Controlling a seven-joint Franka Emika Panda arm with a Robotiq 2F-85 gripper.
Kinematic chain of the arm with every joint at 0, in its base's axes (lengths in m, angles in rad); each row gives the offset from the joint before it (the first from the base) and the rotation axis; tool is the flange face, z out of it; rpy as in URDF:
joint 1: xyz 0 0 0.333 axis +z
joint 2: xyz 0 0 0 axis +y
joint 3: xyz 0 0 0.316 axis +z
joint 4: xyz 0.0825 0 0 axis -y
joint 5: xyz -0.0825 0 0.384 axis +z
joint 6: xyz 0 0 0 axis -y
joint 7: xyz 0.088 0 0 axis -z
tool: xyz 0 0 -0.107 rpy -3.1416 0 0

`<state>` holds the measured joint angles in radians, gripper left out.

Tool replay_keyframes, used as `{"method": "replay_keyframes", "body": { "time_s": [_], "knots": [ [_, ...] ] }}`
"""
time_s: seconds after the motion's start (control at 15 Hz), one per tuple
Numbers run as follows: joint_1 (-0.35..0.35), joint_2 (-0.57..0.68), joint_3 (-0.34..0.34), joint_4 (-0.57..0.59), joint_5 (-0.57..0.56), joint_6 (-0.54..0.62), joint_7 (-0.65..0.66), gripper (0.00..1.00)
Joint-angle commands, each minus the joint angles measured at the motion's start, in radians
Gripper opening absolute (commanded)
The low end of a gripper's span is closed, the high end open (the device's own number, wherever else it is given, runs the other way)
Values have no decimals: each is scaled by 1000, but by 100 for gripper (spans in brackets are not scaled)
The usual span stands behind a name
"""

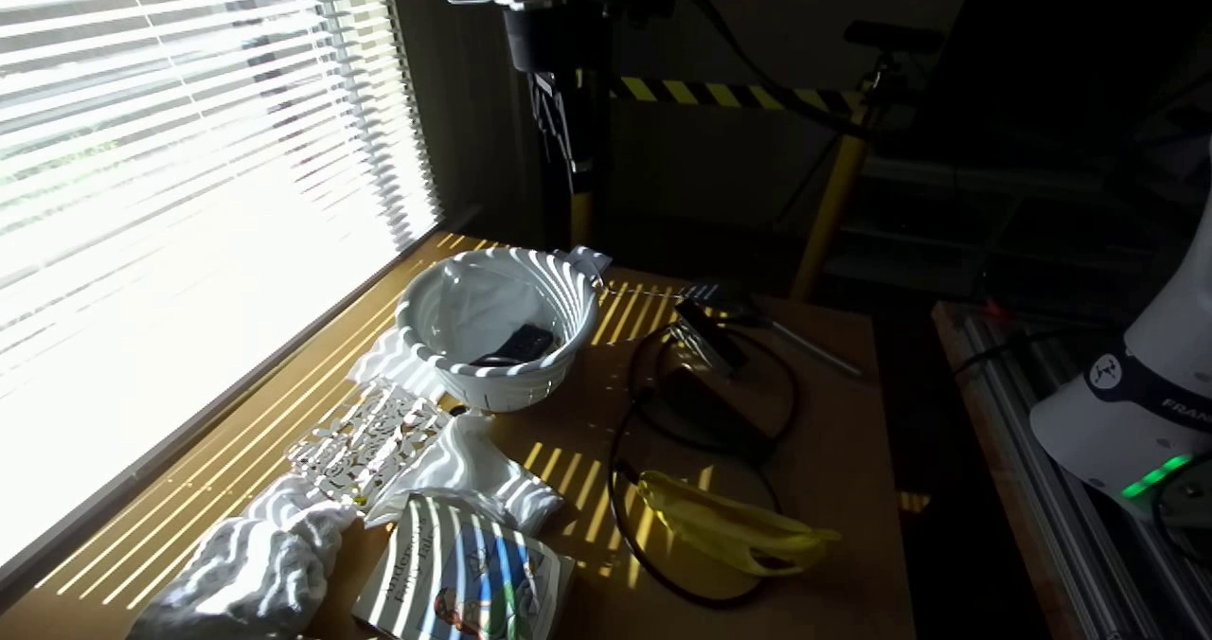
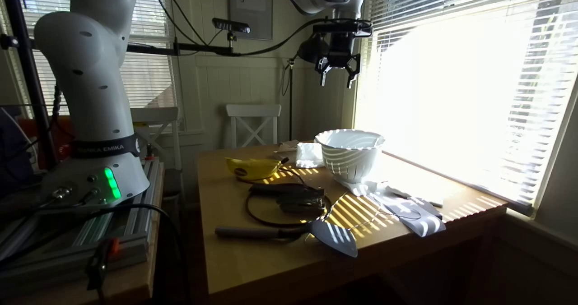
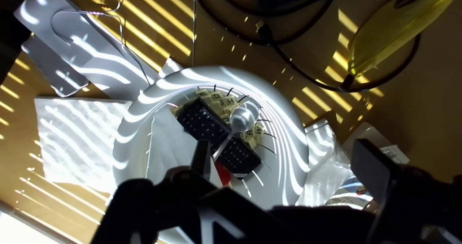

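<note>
My gripper (image 2: 336, 83) is open and empty, high above the table in an exterior view; its two fingers are wide apart in the wrist view (image 3: 287, 157). It is nearest to the white bowl (image 2: 350, 163), which stands below it and shows in both exterior views (image 1: 502, 389). In the wrist view, the bowl (image 3: 285, 128) holds a black remote-like device (image 3: 204, 123), a clear spoon (image 3: 245, 117) lying across it, several letter tiles (image 3: 223, 101), a red piece (image 3: 223, 173) and a white sheet (image 3: 169, 146). The gripper hides the bowl's near part there.
A yellow packet (image 1: 729, 526), a looped black cable (image 1: 620, 526), dark devices (image 1: 710, 413) and a spatula (image 2: 334, 237) lie on the table (image 2: 235, 269). A book (image 1: 473, 574), white cloth (image 1: 265, 555) and clear bag (image 1: 464, 470) lie near the bowl. Window blinds (image 1: 189, 148) border the table.
</note>
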<state>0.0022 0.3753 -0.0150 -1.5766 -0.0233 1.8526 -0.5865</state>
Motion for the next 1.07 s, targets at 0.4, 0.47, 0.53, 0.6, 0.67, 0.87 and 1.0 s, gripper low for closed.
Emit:
{"method": "replay_keyframes", "body": {
  "time_s": [0.4,0.47,0.53,0.6,0.67,0.87,1.0],
  "knots": [
    [-37,187,31,154,-5,-59,8,100],
    [-36,241,34,199,-14,-73,11,100],
    [-31,292,32,241,-25,-83,28,100],
    [-28,343,33,290,-30,-97,38,100],
    [-26,389,33,333,-29,-103,56,100],
    [-2,516,35,467,-45,-109,119,100],
    [36,595,26,557,-78,-99,179,100]
  ]
}}
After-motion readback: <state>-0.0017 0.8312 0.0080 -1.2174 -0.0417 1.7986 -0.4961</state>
